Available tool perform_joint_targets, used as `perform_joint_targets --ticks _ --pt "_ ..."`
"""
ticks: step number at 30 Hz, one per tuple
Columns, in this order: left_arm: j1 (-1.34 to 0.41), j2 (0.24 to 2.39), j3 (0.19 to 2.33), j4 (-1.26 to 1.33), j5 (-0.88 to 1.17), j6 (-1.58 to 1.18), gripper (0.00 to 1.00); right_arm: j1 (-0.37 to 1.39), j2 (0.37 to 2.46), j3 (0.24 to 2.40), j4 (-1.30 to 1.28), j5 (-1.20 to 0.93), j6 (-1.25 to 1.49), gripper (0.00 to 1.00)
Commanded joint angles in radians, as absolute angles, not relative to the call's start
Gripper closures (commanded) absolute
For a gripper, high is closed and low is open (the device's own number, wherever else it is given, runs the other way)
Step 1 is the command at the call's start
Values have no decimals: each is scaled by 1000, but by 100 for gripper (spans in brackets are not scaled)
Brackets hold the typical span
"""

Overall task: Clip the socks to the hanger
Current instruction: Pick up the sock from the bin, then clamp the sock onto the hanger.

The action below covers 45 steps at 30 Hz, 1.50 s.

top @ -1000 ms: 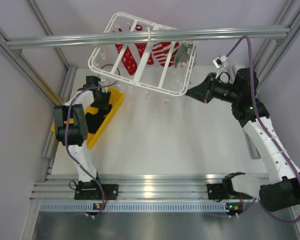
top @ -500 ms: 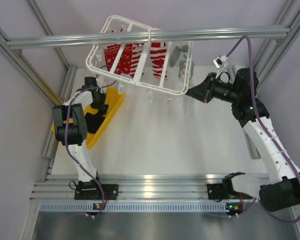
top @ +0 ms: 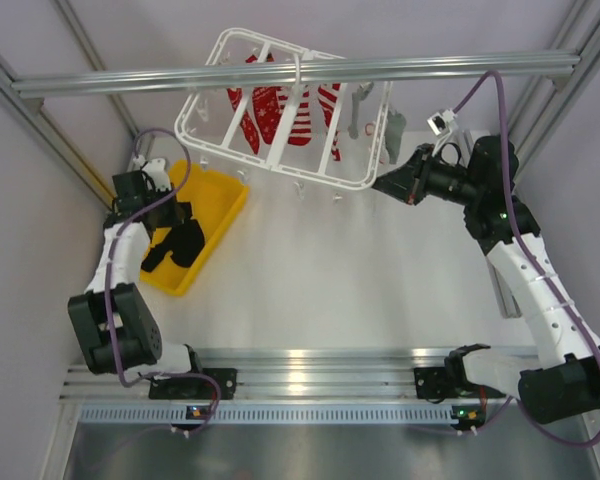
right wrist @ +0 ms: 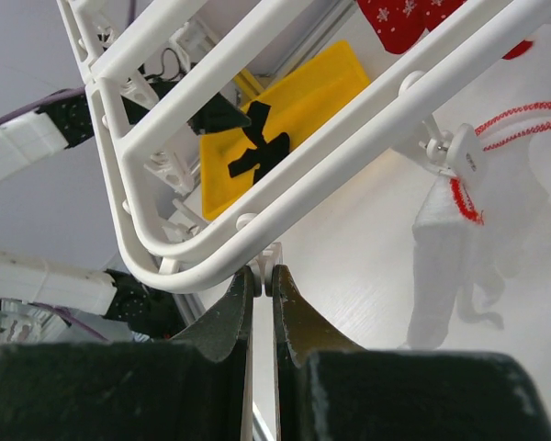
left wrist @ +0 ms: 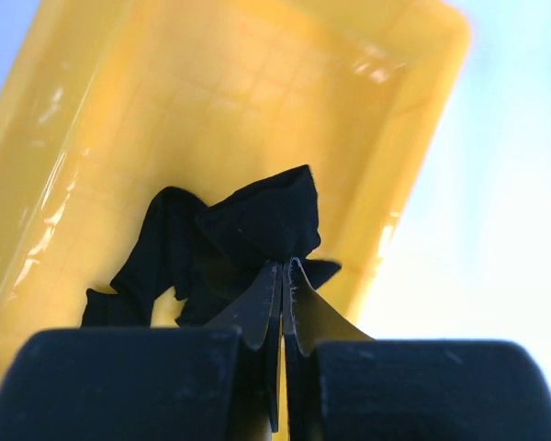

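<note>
The black socks lie bunched in the yellow tray. My left gripper reaches into the tray, shut, with its tips pinching a raised fold of one sock. The white hanger hangs tilted from the overhead bar. At the hanger's right corner my right gripper is shut on a small white clip under the rim.
Red-and-white patterned socks and a grey-white garment hang clipped on the hanger. An aluminium crossbar spans the view above it. Frame posts stand along both table sides.
My left gripper has shut on the sock in the tray, and its arm has swung out to the left. The hanger has rocked. The right arm has stayed put.
</note>
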<state>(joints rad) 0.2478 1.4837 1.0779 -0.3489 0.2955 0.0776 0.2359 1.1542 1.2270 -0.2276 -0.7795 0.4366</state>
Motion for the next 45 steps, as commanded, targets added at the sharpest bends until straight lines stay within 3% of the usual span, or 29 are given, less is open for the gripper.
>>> perform_joint_targets --ticks 1,18,22,24,35,39,45 --pt "242 1341 1020 -255 411 29 100 241 1134 1273 -206 -749 419 100" --pt "183 720 733 -81 937 170 100 239 1126 1266 -167 -765 428 100" --pt "5 672 690 -52 839 304 100 241 1129 1256 -141 -769 440 100" --pt "-171 690 704 -48 713 337 100 239 1131 1256 -141 -767 448 100" --pt "-728 929 853 103 376 469 100 241 1123 1246 -132 -773 476 100" --pt "-862 1000 880 173 241 550 100 239 1117 1244 -150 -788 466 100" --pt "-897 1104 919 251 172 590 100 239 1100 1255 -205 -795 428 100"
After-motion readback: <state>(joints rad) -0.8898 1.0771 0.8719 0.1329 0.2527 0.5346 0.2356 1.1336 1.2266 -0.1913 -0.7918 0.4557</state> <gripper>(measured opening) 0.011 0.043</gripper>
